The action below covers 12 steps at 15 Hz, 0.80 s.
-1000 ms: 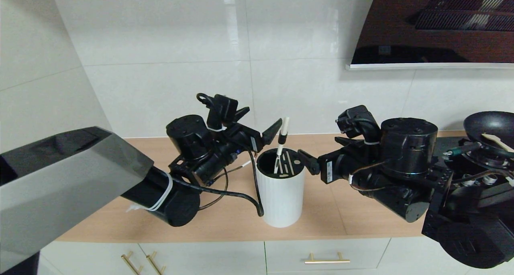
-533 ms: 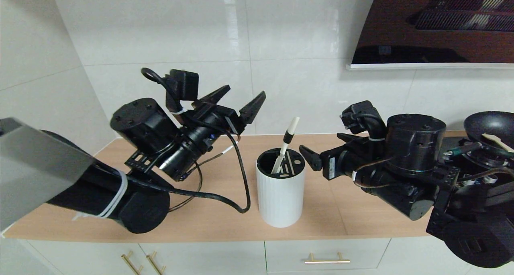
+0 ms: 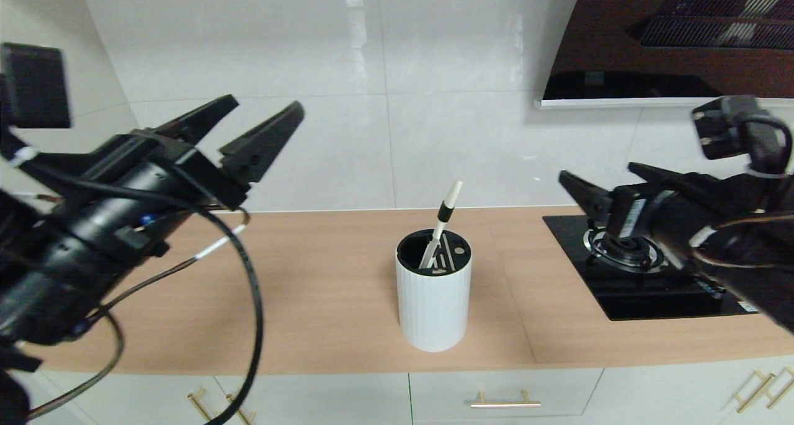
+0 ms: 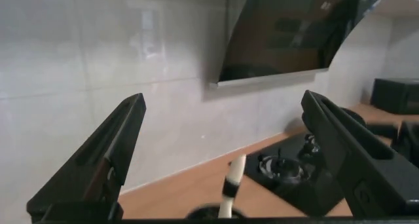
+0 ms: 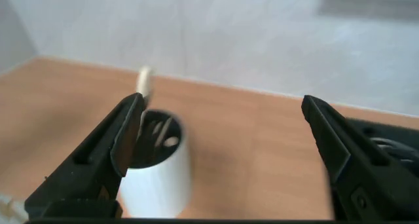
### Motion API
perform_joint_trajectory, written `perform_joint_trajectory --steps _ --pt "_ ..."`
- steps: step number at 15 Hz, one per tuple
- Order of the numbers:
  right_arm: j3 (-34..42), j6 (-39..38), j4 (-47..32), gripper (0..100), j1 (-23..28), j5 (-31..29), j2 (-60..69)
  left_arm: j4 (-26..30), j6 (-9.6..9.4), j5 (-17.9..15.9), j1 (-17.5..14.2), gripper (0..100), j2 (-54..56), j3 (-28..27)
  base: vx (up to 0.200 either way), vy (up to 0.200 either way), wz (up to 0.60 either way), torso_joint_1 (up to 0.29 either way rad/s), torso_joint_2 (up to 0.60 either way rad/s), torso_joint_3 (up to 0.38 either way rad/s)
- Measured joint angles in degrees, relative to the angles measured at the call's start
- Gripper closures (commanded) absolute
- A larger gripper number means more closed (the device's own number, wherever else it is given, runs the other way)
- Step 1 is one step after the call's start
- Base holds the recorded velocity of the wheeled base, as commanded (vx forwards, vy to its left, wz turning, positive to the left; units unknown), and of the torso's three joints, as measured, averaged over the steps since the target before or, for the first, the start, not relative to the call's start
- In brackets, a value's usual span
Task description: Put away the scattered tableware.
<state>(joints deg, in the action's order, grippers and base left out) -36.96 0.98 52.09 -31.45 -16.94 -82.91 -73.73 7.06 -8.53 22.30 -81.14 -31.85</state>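
White ribbed holder [image 3: 433, 307] — one — is set mid-way along the wooden counter [image 3: 322, 288]; one black-banded utensil [image 3: 444, 217] is leaned inside. Two are raised — left gripper [image 3: 265, 103], right gripper [image 3: 595, 170] — jaws spread apart.

One white holder [image 3: 433, 313], one black-and-white utensil [image 3: 448, 205], one cooktop [image 3: 645, 296], one range hood [image 3: 670, 40].

A white holder [image 3: 433, 307] stands on the bench [image 3: 322, 301], a black-banded utensil [image 3: 445, 213] leaning in it. The left end effector [image 3: 265, 105] and right end effector [image 3: 597, 172] hang on either side, jaws spread, empty.
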Motion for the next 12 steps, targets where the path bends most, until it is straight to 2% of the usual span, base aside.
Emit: perform_joint_trajectory --steps 2,3,5,7,8,10,12 --pt "4.41 0.48 -1.67 0 3.18 -0.05 10.17 9.03 0.00 -0.27 -2.73 0 11.63 4.66 0.000 0.000 0.00 0.000 0.00 0.000" --pt "6.45 1.18 -4.04 0 5.05 -0.07 16.31 16.29 -0.02 -0.44 -3.80 0 18.66 6.28 0.000 0.000 0.00 0.000 0.00 0.000" --pt "8.79 2.72 -13.14 0 8.13 -0.05 29.27 35.79 -0.02 -0.77 -5.16 0 32.77 7.11 0.000 0.000 0.00 0.000 0.00 0.000" --pt "8.47 3.78 -28.45 0 11.14 -0.10 43.06 60.08 -0.04 -1.07 -6.18 0 46.93 4.94 0.000 0.000 0.00 0.000 0.00 0.000" --pt "6.57 4.13 -38.55 0 13.00 -0.07 49.75 69.55 -0.04 -1.18 -6.92 0 53.44 3.11 0.000 0.000 0.00 0.000 0.00 0.000" --pt "1.60 4.57 -54.80 0 16.60 0.00 60.50 78.15 -0.04 -1.28 -9.02 0 63.15 0.11 0.000 0.000 0.00 0.000 0.00 0.000" --pt "-0.09 4.24 -61.53 0 20.63 -0.05 69.18 79.31 0.00 -0.39 -12.37 0 70.03 0.57 0.000 0.000 0.00 0.000 0.00 0.000"
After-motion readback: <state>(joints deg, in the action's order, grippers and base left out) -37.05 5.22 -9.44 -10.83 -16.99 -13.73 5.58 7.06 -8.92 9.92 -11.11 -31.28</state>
